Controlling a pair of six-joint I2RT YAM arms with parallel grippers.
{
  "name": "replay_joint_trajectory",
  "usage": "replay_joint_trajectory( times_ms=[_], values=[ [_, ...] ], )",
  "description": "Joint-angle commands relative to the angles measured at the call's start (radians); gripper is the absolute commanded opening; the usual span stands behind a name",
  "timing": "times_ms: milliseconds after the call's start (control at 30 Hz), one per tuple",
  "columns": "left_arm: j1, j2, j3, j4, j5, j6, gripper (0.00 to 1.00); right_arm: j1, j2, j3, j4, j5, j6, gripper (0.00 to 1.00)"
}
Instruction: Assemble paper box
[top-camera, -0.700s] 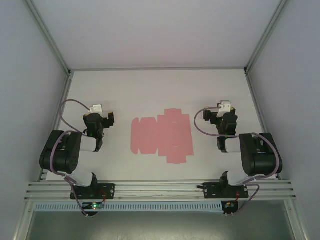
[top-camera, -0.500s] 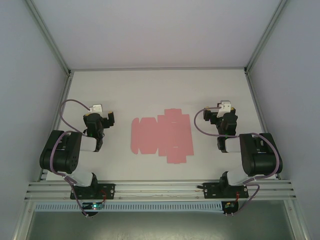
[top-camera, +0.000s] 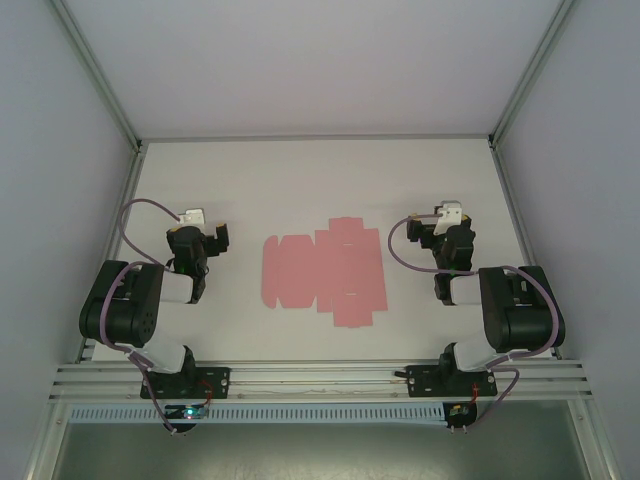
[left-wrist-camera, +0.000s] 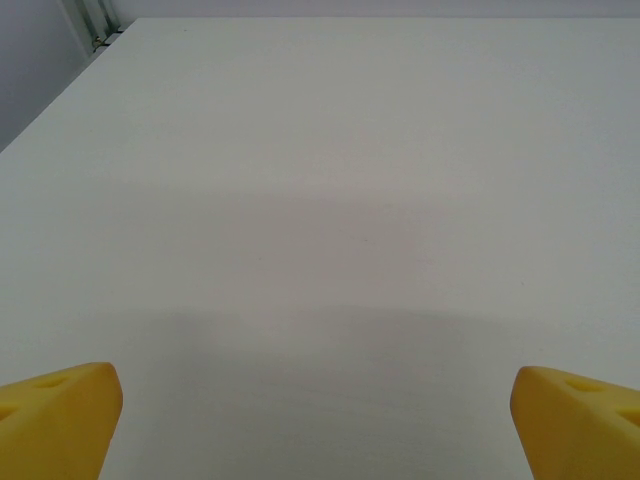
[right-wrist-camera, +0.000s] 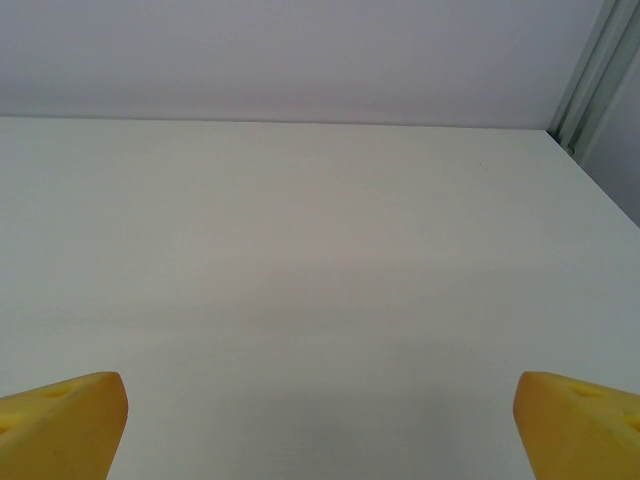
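Note:
The paper box (top-camera: 325, 270) is a flat pink die-cut sheet with creases and flaps, lying in the middle of the white table (top-camera: 320, 180). My left gripper (top-camera: 197, 238) rests well to its left, apart from it. On the other side, equally clear of the sheet, is my right gripper (top-camera: 443, 232). In the left wrist view the yellow fingertips (left-wrist-camera: 60, 415) stand far apart over bare table, the left gripper (left-wrist-camera: 318, 420) open and empty. The right wrist view shows the same: wide yellow fingertips (right-wrist-camera: 62, 420), the right gripper (right-wrist-camera: 320, 425) open with nothing between them.
Pale walls enclose the table on three sides, with metal frame posts (top-camera: 130, 140) at the back corners. An aluminium rail (top-camera: 320, 378) carrying both arm bases runs along the near edge. Bare table lies behind the sheet.

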Motion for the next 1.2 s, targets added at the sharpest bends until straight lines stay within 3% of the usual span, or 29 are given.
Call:
replay_joint_trajectory(
  times_ms=[0,333,400,433,500,567,700,800,967,1167],
  values=[
    [0.005,-0.020,0.018,0.011,0.021,0.001,1.00,-0.004,-0.006,0.001,0.013,-0.002,0.024,0.98],
    [0.008,-0.020,0.022,0.001,0.042,0.004,1.00,-0.002,-0.006,0.003,0.013,-0.005,0.017,0.98],
    [0.016,-0.025,0.042,-0.032,0.098,0.014,1.00,0.002,-0.022,0.021,-0.025,-0.006,0.010,0.98],
    [0.016,-0.051,0.063,-0.086,0.091,0.015,1.00,0.005,-0.042,0.041,-0.071,0.008,0.012,0.98],
    [0.015,-0.153,0.163,-0.365,0.004,-0.019,1.00,0.020,-0.113,0.110,-0.254,0.063,0.010,0.98],
    [0.017,-0.247,0.241,-0.567,-0.052,-0.116,1.00,0.044,-0.178,0.189,-0.451,0.130,0.028,0.98],
    [0.006,-0.377,0.317,-0.824,0.195,-0.292,1.00,0.133,-0.244,0.364,-0.868,0.165,0.209,0.93],
    [-0.044,-0.394,0.348,-0.965,0.352,-0.399,1.00,0.217,-0.207,0.444,-1.074,0.029,0.312,0.87],
    [-0.201,-0.316,0.385,-1.109,0.379,-0.469,1.00,0.340,-0.081,0.499,-1.122,-0.179,0.377,0.73],
    [-0.290,-0.109,0.430,-1.104,0.558,-0.547,1.00,0.391,0.099,0.539,-1.152,-0.149,0.453,0.59]
  ],
)
